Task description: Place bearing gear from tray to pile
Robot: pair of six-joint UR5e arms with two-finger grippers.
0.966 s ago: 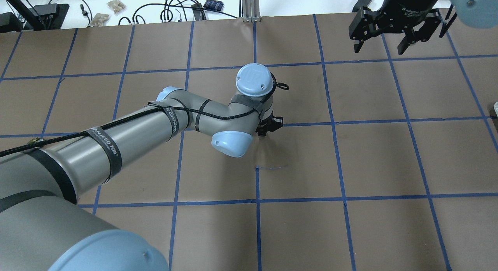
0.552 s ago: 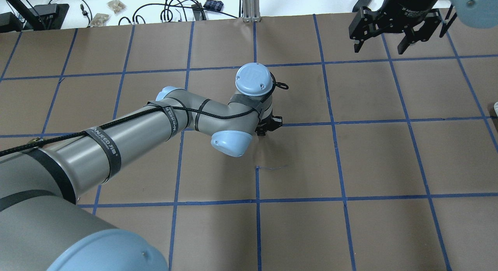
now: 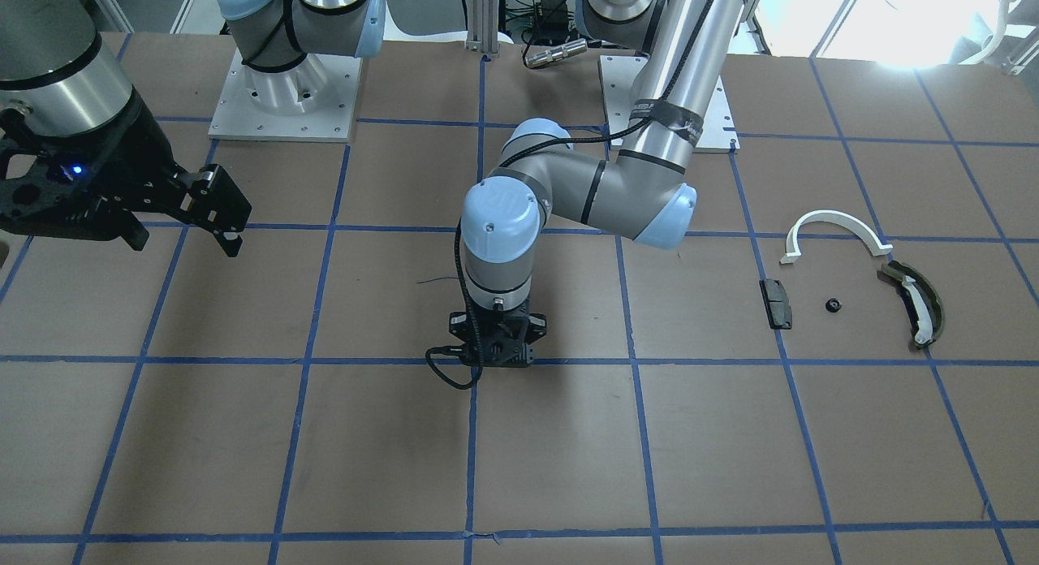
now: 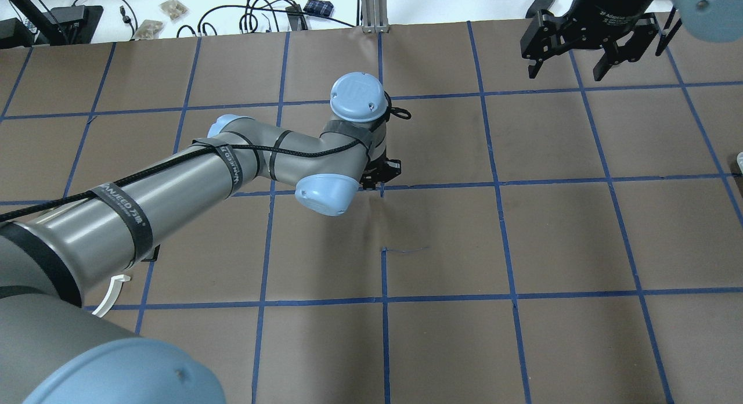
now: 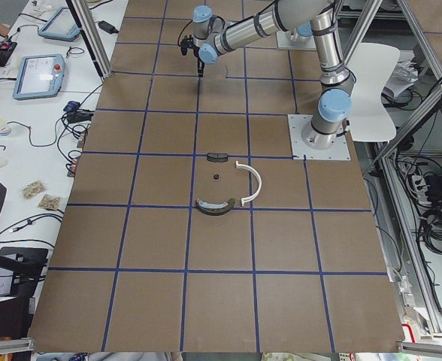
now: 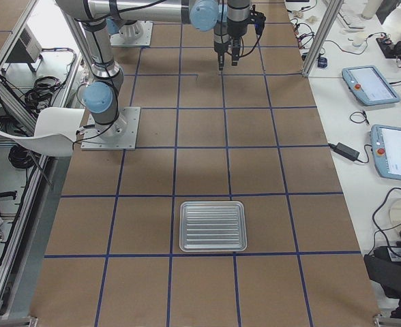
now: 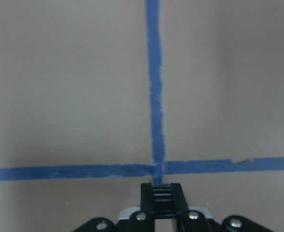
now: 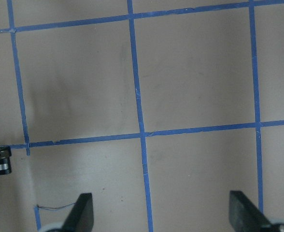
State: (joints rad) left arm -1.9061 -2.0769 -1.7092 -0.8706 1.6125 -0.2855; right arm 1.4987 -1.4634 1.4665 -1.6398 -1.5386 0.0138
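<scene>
Left gripper [image 7: 161, 189]: fingers [image 7: 150, 199] nearly closed, a small gap at the tips and nothing showing between them. It hangs low over a crossing of blue tape [image 7: 154, 96] mid-table. If something tiny is pinched in there, I can't see it.

Right gripper [image 8: 160, 197]: jaws spread wide and empty, parked high on my right side.

Bearing gear [image 3: 831, 305]: I take the small black round bit in the pile [image 3: 852, 281] to be it, though it's too small to make out teeth. It lies flat on the paper, between the black block [image 3: 778, 303] and the olive-green curved piece [image 3: 913, 305], touching neither. It's round, so it has no long axis.

Key relation: the pile is off to my own left of the left gripper, well apart from it. The left arm is clearly the nearer one and the right is far across. The tray [image 6: 212, 225] sits toward my right end of the table [image 3: 812, 451] and looks bare in the side view.

My guess is the placing is still ahead. If a gear is hidden in the pads, the move is a carry to my left.

Materials:
- The tray is ribbed shiny metal, a rounded rectangle.
- The white half-ring [image 3: 836, 226] is thin, smooth plastic, with its open side facing the operators.
- The olive piece is a matte arc with a white strip on the inner curve.
- The block is flat and dark, its long axis running to and from my base.
- The table is brown paper, slightly wrinkled.
</scene>
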